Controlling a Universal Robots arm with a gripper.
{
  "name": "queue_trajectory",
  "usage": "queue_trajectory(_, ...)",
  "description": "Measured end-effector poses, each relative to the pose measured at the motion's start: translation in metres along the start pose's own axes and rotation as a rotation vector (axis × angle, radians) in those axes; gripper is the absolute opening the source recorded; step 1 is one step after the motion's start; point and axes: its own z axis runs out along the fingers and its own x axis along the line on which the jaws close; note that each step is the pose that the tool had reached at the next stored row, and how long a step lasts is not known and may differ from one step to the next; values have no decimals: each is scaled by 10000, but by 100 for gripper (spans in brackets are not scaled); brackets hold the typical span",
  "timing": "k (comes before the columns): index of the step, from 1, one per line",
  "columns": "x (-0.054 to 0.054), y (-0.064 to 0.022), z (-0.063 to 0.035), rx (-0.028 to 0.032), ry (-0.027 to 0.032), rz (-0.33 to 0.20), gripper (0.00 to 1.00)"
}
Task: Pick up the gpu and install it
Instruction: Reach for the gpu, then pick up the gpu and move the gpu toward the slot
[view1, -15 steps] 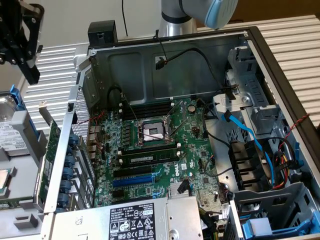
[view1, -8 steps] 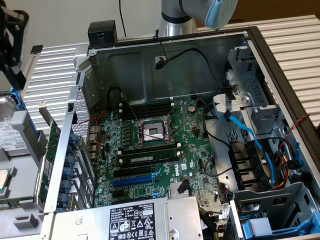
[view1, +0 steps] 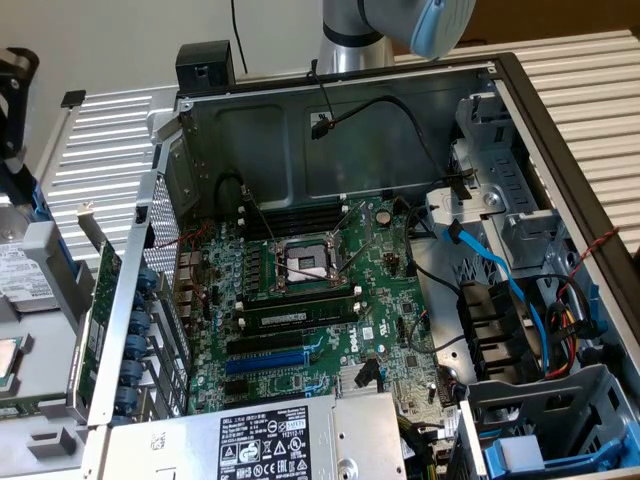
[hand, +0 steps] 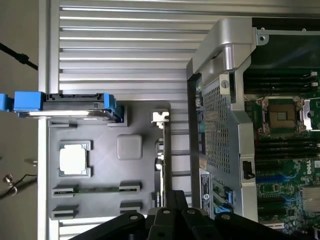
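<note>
The gpu (hand: 160, 150) stands on edge in a grey parts tray (hand: 100, 135) beside the open computer case (hand: 220, 125). From above it reads as a thin line with its silver bracket end away from my fingers. In the exterior view the gpu (view1: 100, 310) is a green card upright at the exterior view's left, just outside the case wall. My gripper (hand: 175, 202) hangs above the tray near the card's green end, its black fingers shut together with nothing between them and not touching the card. The motherboard (view1: 300, 290) lies inside the case, with a blue slot (view1: 265, 362) near its front.
The tray also holds a hard drive with blue rails (hand: 65, 105), a processor chip (hand: 74, 160) and a memory stick (hand: 95, 189). Inside the case are a power supply (view1: 260, 440), drive cages (view1: 520, 210) and loose cables (view1: 480, 260). The arm's base (view1: 400, 25) rises behind the case.
</note>
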Motion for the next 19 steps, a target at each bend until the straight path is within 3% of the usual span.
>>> queue_trajectory(4, 26, -37, 68, 1, -8, 1, 11)
queue_trajectory(5, 30, -39, 81, -2, -35, -1, 11)
queue_trajectory(19, 32, -40, 86, 4, -47, -4, 11)
